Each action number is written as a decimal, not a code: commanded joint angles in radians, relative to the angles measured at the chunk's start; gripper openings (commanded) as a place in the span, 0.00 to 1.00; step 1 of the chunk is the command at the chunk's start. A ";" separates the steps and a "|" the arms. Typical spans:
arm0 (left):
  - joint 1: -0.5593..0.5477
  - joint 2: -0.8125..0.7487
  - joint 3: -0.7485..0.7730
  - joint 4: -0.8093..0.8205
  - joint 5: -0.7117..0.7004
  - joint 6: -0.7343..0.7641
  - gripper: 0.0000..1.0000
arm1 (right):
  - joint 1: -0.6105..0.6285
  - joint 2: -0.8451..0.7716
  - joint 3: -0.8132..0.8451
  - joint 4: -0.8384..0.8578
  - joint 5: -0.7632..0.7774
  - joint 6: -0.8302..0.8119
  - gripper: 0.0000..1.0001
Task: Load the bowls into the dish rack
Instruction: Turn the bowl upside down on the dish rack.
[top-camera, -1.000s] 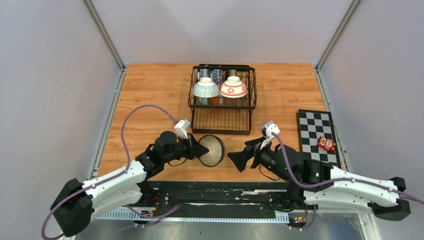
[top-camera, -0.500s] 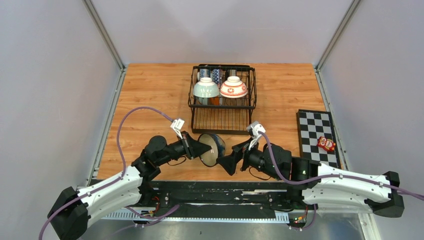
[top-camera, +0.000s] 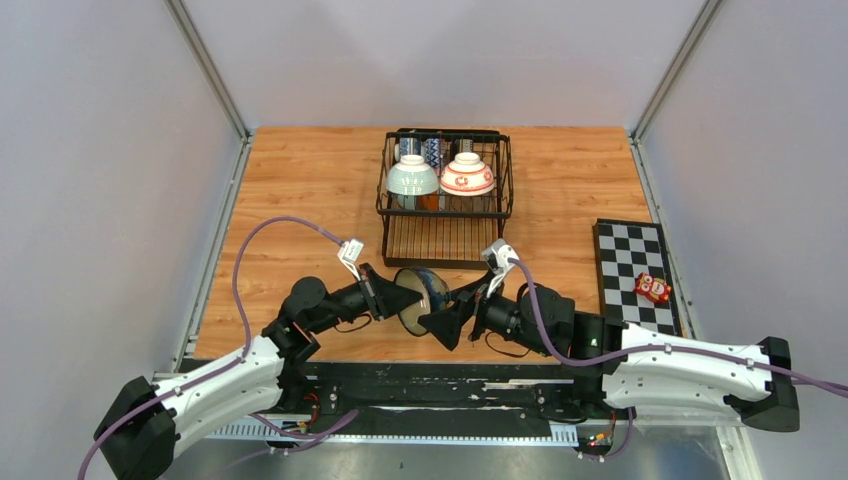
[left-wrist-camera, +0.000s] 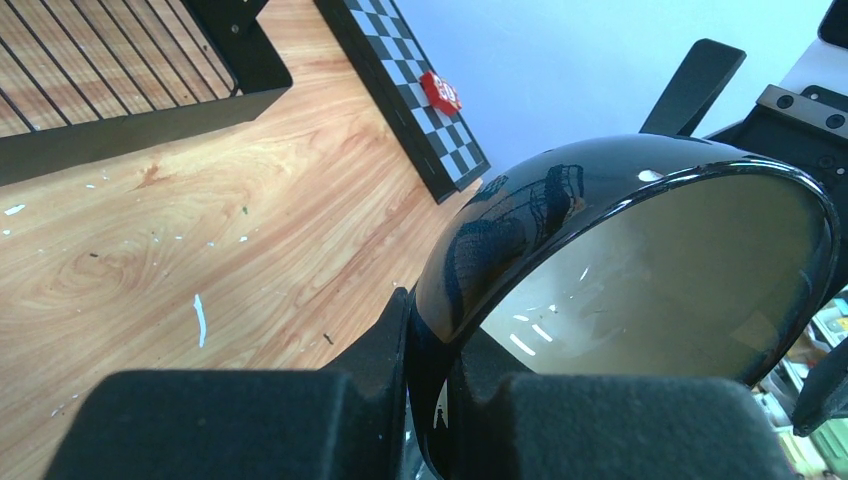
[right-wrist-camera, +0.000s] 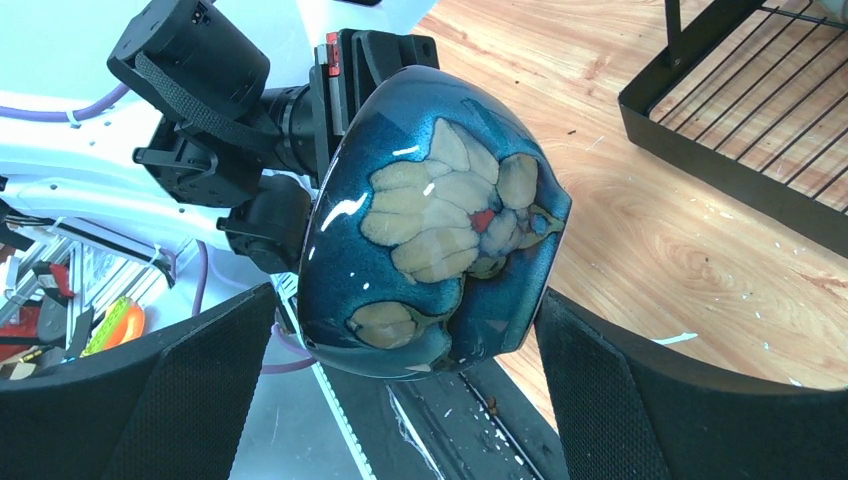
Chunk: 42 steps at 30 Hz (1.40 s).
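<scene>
A dark blue bowl (top-camera: 424, 294) with cream flowers hangs tilted on its side just before the dish rack (top-camera: 445, 243). My left gripper (top-camera: 407, 298) is shut on its rim, one finger inside and one outside (left-wrist-camera: 470, 350). Its pale inside (left-wrist-camera: 660, 280) faces the left wrist camera. My right gripper (top-camera: 441, 312) stands open, and its two fingers straddle the bowl's (right-wrist-camera: 440, 220) outer wall without touching. The rack's upper basket holds a celadon bowl (top-camera: 412, 177), a white bowl with red pattern (top-camera: 467, 176) and blue-and-white cups (top-camera: 432, 150) behind them.
A black-and-white checkered board (top-camera: 630, 260) lies at the right edge of the wooden table with a small red object (top-camera: 653, 289) on it. The rack's slotted front tier (right-wrist-camera: 770, 100) lies just beyond the held bowl. Grey walls enclose the table.
My right arm has moved left until its open fingers flank the bowl. My left gripper has carried the bowl a little up and toward the rack, still gripping the rim.
</scene>
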 joint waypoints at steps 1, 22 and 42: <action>0.008 -0.015 -0.003 0.143 -0.005 -0.031 0.00 | -0.006 0.010 0.000 0.072 -0.043 0.025 1.00; 0.007 -0.002 0.020 0.185 -0.021 0.000 0.00 | -0.007 0.038 0.030 0.077 -0.051 0.027 0.96; 0.007 -0.002 0.046 0.163 -0.032 0.043 0.00 | -0.006 0.030 0.030 0.075 -0.070 0.032 0.92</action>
